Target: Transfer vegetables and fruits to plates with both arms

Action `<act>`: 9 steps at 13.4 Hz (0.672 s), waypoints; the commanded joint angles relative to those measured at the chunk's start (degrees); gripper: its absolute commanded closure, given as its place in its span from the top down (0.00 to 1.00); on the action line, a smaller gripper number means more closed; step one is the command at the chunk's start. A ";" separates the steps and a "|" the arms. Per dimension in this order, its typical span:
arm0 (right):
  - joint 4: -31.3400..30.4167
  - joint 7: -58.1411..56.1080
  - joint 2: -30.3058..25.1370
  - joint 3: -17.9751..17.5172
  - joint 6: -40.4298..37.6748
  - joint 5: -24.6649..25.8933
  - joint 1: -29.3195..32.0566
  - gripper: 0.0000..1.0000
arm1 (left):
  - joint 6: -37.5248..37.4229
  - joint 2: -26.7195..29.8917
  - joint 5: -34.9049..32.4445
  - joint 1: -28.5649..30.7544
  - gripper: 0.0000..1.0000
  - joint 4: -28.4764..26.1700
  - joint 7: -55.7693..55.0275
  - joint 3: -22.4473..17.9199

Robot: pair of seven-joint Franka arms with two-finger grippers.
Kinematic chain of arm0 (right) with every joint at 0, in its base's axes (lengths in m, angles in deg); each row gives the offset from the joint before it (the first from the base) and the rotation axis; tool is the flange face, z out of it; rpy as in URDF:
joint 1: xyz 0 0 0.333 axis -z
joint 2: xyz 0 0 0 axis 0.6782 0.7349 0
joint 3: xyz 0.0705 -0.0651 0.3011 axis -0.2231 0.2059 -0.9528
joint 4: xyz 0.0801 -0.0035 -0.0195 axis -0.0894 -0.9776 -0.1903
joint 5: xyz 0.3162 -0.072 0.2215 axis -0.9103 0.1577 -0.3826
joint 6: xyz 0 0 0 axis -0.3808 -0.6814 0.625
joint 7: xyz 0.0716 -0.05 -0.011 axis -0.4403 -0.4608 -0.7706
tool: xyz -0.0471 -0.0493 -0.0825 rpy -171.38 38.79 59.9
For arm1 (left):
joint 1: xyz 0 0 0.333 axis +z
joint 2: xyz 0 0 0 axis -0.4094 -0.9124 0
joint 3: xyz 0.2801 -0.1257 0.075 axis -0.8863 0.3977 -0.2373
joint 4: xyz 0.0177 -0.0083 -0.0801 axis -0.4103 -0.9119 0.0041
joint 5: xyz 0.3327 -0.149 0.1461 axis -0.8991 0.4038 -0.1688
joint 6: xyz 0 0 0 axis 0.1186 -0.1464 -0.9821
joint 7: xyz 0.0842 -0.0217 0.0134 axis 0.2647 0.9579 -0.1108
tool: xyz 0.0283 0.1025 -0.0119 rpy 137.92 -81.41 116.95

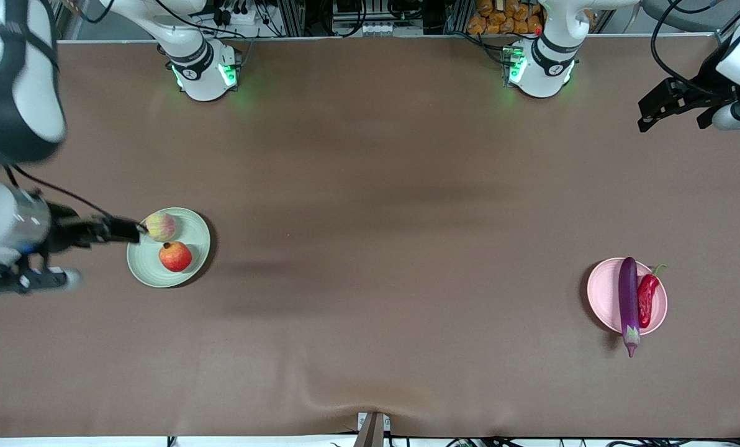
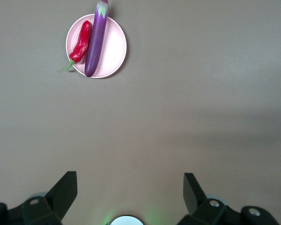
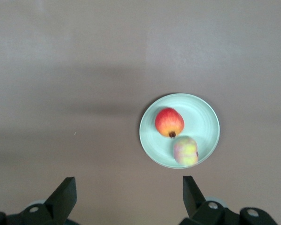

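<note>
I read the sorting as done: the peach (image 1: 161, 226) and pomegranate (image 1: 175, 256) sit together on the green plate (image 1: 197, 233), the eggplant (image 1: 628, 302) and chili pepper (image 1: 647, 298) on the pink plate (image 1: 601, 292) — the eggplant's stem end overhangs the rim onto the table (image 1: 382, 217). My right end effector (image 1: 121, 230) hangs high above the table, fingers spread and empty; from the front it seems to brush the peach, but it is well clear of it. My left end effector (image 1: 665, 105) waits, spread, high and well apart from the pink plate.
</note>
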 commanded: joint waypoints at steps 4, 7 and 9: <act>-7.35 2.58 -14.04 0.90 -4.22 -0.37 0.36 1.00 | -2.23 0.89 -1.37 0.11 1.00 1.07 0.76 0.44; -18.76 2.58 -24.41 1.16 -2.22 -0.28 0.27 1.00 | -2.23 0.09 -1.46 0.20 1.00 3.01 0.58 0.26; -24.57 2.49 -28.73 1.16 0.33 -0.28 0.18 1.00 | -2.23 0.18 -1.46 0.29 1.00 3.09 0.58 0.00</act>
